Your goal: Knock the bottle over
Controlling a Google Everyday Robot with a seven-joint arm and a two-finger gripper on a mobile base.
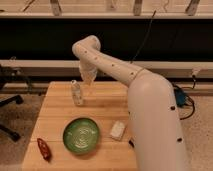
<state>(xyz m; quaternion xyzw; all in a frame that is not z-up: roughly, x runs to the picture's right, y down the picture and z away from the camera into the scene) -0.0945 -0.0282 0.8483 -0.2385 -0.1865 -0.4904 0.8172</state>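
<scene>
The bottle [76, 93] stands upright on the wooden table [55, 117], toward the far edge and left of centre. It is slim, clear, capped in a whitish colour and carries a pale label. The task is not yet done.

The gripper [90, 81] hangs from the white arm [112, 67] just to the right of the bottle, near its upper half, and apart from it as far as can be seen. Whether the claw is apart or together cannot be told from this view.

Handling, as a judgement: a tall, narrow plastic bottle of this kind is likely light and top-heavy in proportion, so it should tip readily. The plastic wall is smooth and may let a contact slide off. No hold is needed; a sideways push near the cap or shoulder should serve better than one low on the body, which may only make the bottle skid. Breakage risk appears low. Once down, it may roll toward the table edge.

Markings: no writing or brand on the label can be read.

Also on the table: a green bowl [81, 135] near the front, a small white packet [118, 130] to its right, and a red item [44, 148] at the front left corner. All lie well apart from the bottle.
</scene>
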